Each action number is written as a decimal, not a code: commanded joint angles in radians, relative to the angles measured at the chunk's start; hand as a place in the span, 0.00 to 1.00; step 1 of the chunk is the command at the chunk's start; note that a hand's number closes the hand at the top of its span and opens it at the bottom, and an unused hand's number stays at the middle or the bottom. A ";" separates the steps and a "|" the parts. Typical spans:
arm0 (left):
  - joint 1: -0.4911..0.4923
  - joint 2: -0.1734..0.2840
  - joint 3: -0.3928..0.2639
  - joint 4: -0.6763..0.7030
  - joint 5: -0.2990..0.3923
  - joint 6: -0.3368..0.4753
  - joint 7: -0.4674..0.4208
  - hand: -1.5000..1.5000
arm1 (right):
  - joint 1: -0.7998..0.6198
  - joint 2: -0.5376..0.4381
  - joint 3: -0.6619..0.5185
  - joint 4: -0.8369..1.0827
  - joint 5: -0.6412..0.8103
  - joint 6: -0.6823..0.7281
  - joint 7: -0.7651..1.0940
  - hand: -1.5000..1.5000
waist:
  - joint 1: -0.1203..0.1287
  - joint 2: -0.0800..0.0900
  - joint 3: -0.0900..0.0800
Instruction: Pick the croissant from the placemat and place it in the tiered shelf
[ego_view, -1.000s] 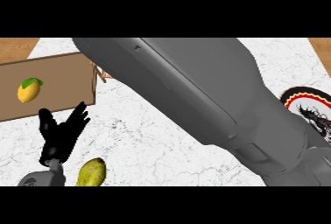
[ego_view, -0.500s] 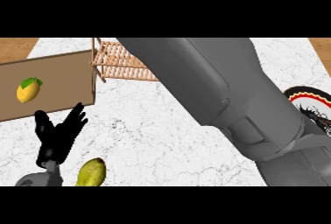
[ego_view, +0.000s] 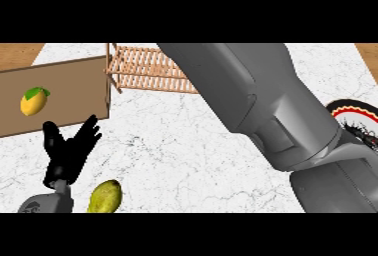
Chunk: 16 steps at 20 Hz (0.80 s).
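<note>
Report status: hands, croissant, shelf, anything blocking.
Left hand open, resting at lower left. Right hand out of view; right forearm stretches toward the tiered shelf. Croissant not visible. Forearm blocks much of the counter.

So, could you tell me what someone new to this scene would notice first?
The big grey right forearm dominates, running diagonally from the top centre down to the lower right; its hand cannot be seen. Behind it, at the top, lies the wooden tiered shelf. At lower left the black left hand rests open with fingers up, between a yellow fruit on the brown placemat and a green-yellow mango at the bottom edge.
</note>
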 joint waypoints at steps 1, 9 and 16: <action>-0.031 -0.012 -0.001 0.025 -0.007 0.015 0.009 0.50 | 0.045 0.012 -0.009 0.033 0.014 -0.069 -0.108 1.00 | -0.006 0.001 0.000; 0.014 -0.031 -0.015 -0.001 -0.010 0.012 -0.010 0.50 | -0.006 -0.028 -0.072 0.102 -0.007 -0.057 -0.190 1.00 | 0.005 0.001 0.000; -0.004 -0.030 -0.005 0.036 -0.003 -0.003 -0.041 0.50 | -0.020 -0.012 -0.121 0.110 -0.024 -0.175 -0.112 1.00 | 0.000 0.004 -0.001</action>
